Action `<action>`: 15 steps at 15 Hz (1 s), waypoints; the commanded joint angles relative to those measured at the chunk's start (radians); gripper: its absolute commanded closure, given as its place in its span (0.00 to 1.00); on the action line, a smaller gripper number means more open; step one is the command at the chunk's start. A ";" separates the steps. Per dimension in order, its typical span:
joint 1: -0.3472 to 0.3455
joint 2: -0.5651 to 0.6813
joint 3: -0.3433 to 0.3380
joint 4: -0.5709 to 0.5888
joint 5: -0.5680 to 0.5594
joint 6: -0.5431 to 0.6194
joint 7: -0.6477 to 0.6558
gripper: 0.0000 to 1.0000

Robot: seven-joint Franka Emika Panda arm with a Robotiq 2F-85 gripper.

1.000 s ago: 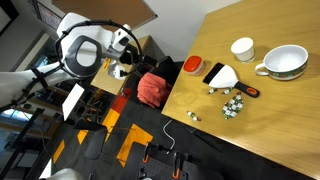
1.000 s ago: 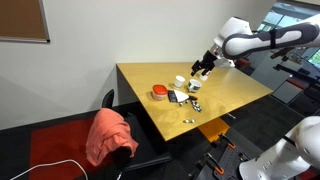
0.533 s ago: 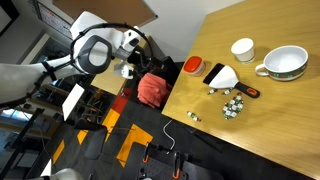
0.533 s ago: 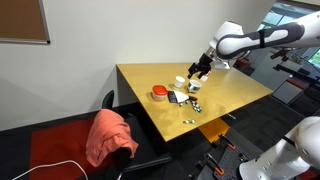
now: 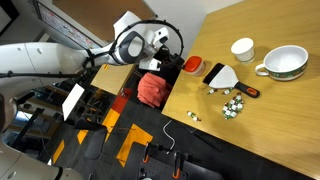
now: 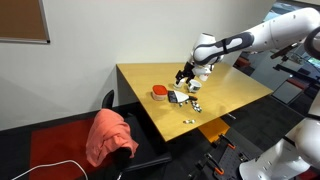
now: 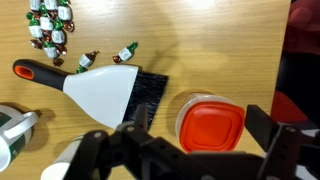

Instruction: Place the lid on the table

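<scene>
The red-orange lid (image 7: 212,128) sits on a shallow clear container near the edge of the tan table (image 7: 220,40). It also shows in both exterior views (image 5: 192,65) (image 6: 159,93). My gripper (image 7: 199,111) is open and empty, hovering above the lid with a finger on either side of it in the wrist view. In the exterior views the gripper (image 5: 164,60) (image 6: 185,75) is above the table near the lid and not touching it.
A black-and-white brush with an orange-tipped handle (image 7: 100,92) (image 5: 222,75) lies beside the lid. Small wrapped candies (image 7: 50,25) (image 5: 232,103), a white cup (image 5: 242,49) and a white mug (image 5: 283,63) stand further in. A red cloth (image 5: 152,88) lies on a chair beside the table.
The arm has come down and moved a little toward the lid, and the open gripper now hangs over it. Objects on the table have not moved.
</scene>
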 commanded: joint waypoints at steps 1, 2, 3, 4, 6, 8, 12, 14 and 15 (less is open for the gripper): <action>0.011 0.152 -0.012 0.147 0.009 0.021 0.047 0.00; 0.010 0.186 -0.014 0.176 0.015 0.032 0.066 0.00; 0.012 0.218 -0.019 0.206 0.013 0.039 0.088 0.00; 0.014 0.248 -0.024 0.232 0.012 0.049 0.110 0.00; 0.019 0.298 -0.036 0.280 0.008 0.056 0.153 0.00; 0.010 0.264 -0.024 0.229 0.008 0.047 0.110 0.00; 0.011 0.268 -0.024 0.230 0.008 0.047 0.109 0.00; 0.014 0.280 -0.023 0.226 0.013 0.103 0.118 0.00; 0.019 0.289 -0.024 0.226 0.013 0.133 0.127 0.00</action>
